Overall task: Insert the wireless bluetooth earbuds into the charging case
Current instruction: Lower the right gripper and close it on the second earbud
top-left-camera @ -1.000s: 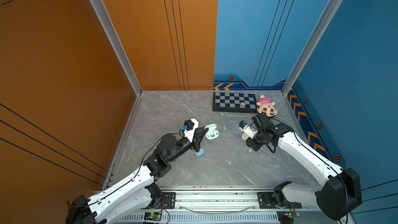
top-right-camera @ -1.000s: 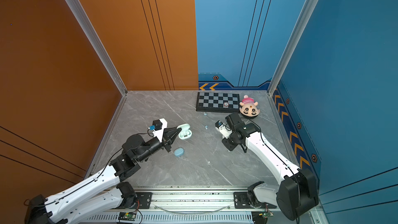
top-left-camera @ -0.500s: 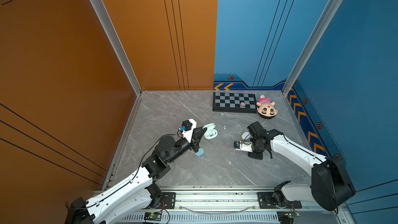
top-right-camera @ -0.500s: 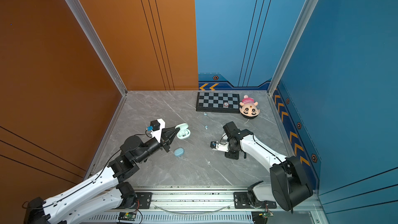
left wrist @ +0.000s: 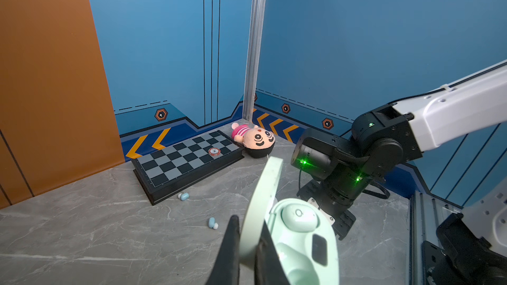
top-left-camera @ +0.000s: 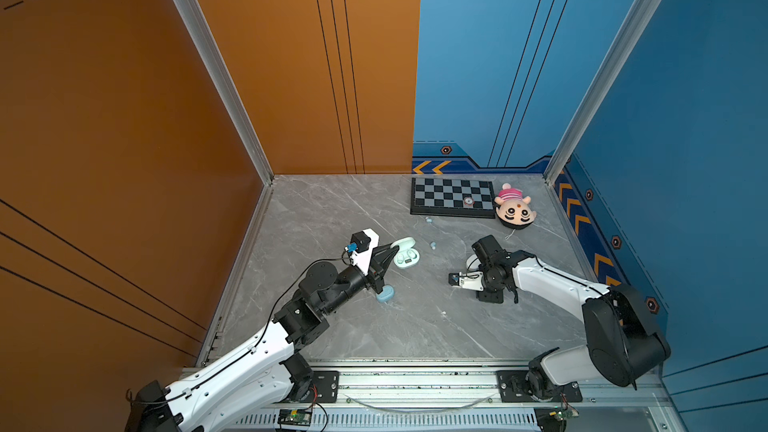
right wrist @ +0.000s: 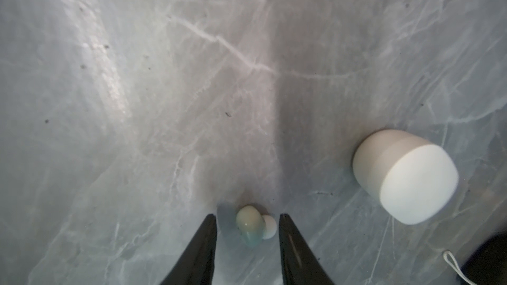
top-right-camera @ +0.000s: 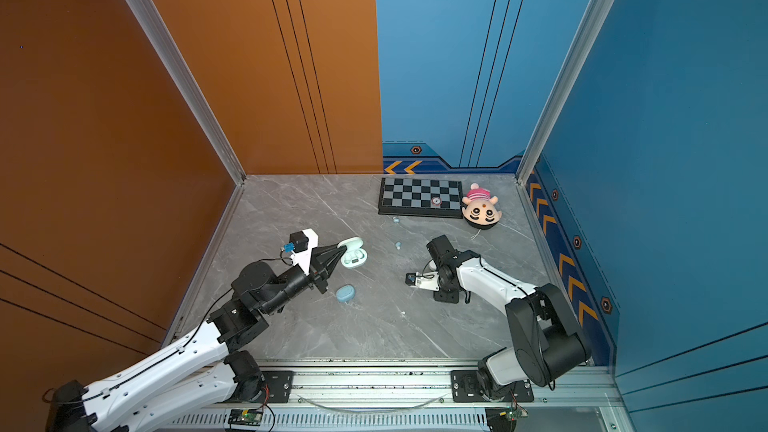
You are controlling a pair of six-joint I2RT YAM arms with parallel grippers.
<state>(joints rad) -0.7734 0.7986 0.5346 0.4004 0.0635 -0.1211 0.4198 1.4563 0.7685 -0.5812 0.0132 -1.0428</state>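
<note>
Nearest the rail, the right gripper [right wrist: 247, 216] points straight down at the grey marble tabletop [right wrist: 164, 91], at 3 o'clock from the table's middle. Its jaws stand partly apart and straddle a mint earbud [right wrist: 249, 227] with a white tip. A sliver of gap shows on each side, so nothing is pinched. The white charging case [right wrist: 403, 176] lies shut on the marble close by, at 11 o'clock from that wrist in both top views.

A shut pale blue charging case [top-left-camera: 385, 295] lies at 7 o'clock from the mint charging case [top-left-camera: 409, 258], tucked just beside the left wrist. The left gripper [left wrist: 248, 242] is clenched on the raised lid [left wrist: 264, 187] of the mint charging case, which is held open well above the table. A seated mint earbud [left wrist: 299, 215] fills one well.

Farther off, at 2 o'clock from that case in both top views, a pale blue earbud [top-left-camera: 433, 245] lies loose. A second pale blue earbud [top-left-camera: 428, 220] lies just beside the chessboard [top-left-camera: 451, 197] at the 6 o'clock edge. A poker chip [top-left-camera: 468, 201] rests on the board, and a plush doll [top-left-camera: 514, 211] touches its 3 o'clock end.

A second ago the right wrist was raised farther back, toward 12 o'clock. It has since swung down and toward 6 o'clock. The left gripper and its case have not shifted.
</note>
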